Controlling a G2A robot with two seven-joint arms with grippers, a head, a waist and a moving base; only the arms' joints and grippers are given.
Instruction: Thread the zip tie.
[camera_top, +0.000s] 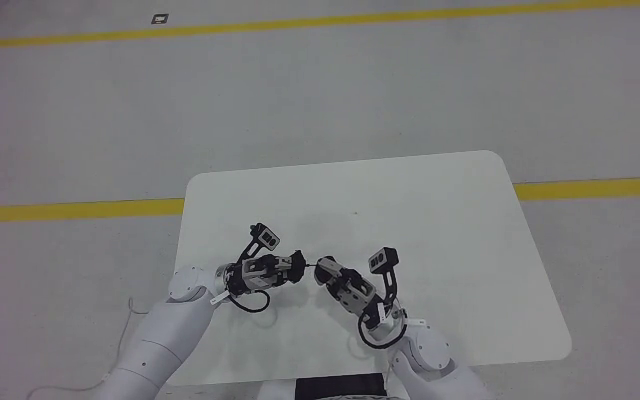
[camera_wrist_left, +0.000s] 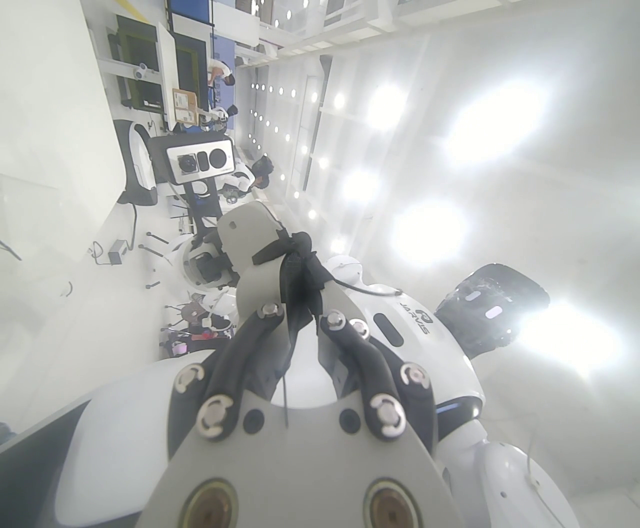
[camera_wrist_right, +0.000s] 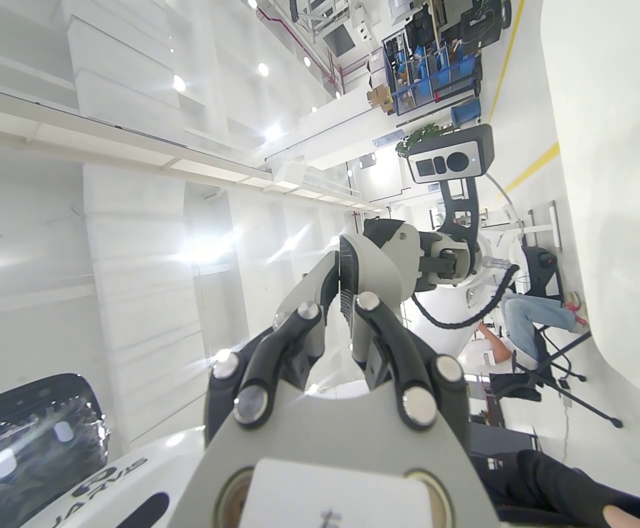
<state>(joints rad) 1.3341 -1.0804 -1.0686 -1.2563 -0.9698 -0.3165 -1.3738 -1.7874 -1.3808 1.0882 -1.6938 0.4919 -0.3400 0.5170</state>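
A thin black zip tie (camera_top: 311, 261) spans the small gap between my two grippers, held above the front middle of the white table (camera_top: 450, 200). My left gripper (camera_top: 296, 265) comes in from the left and is shut on the zip tie (camera_wrist_left: 301, 280), whose thin tail hangs back between the fingers toward the palm. My right gripper (camera_top: 323, 269) faces it from the right, tips nearly touching. In the right wrist view the right gripper (camera_wrist_right: 341, 274) is shut, the strap pinched edge-on between its pads, with the left gripper (camera_wrist_right: 395, 255) just beyond. In the left wrist view, the right gripper (camera_wrist_left: 250, 235) sits right behind the tie.
The table's front edge (camera_top: 330, 378) lies close below both arms. Yellow floor lines (camera_top: 90, 210) run past the table's sides and far end. In the right wrist view, a person sits on a chair (camera_wrist_right: 530, 320) in the room behind.
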